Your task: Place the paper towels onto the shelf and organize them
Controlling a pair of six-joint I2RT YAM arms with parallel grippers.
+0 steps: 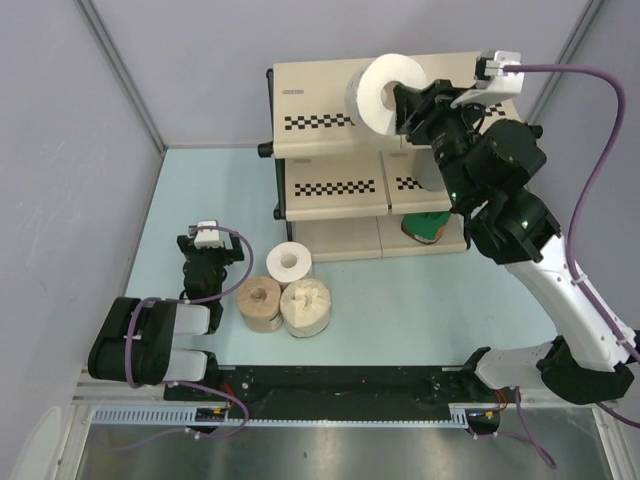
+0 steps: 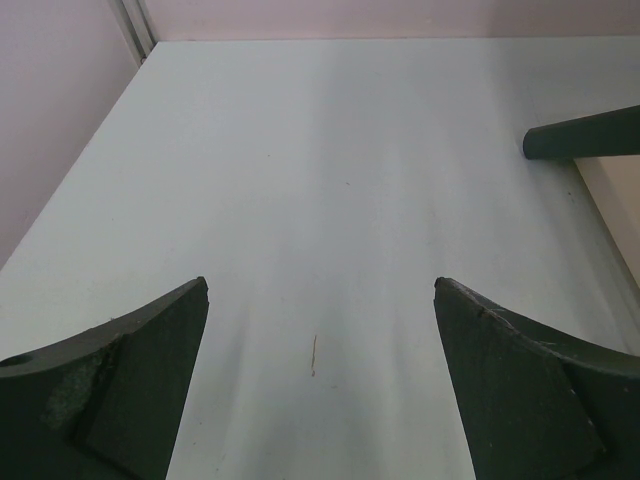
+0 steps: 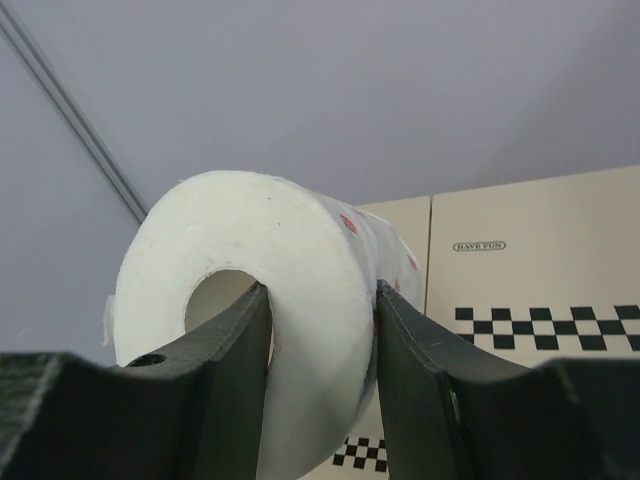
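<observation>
Left gripper (image 2: 322,288): low over the table (image 2: 330,150), near its left side. Jaws are spread wide with nothing between them.

White roll (image 1: 289,262): on the table just right of the left gripper, hole up.

Tan roll (image 1: 258,300) and cream roll (image 1: 306,305): side by side and touching, close in front of the white roll, holes up.

Shelf (image 1: 310,85): three tiers, at the far side of the table.

Green roll (image 1: 425,226): on the bottom tier, right half, partly hidden by the middle tier.

Dotted roll (image 1: 378,92): white with red dots, lying on its side over the top tier. Whether it rests on the panel cannot be told.

Right gripper (image 3: 322,300): clenched on the dotted roll's wall, one finger in the hole and the other outside.
</observation>
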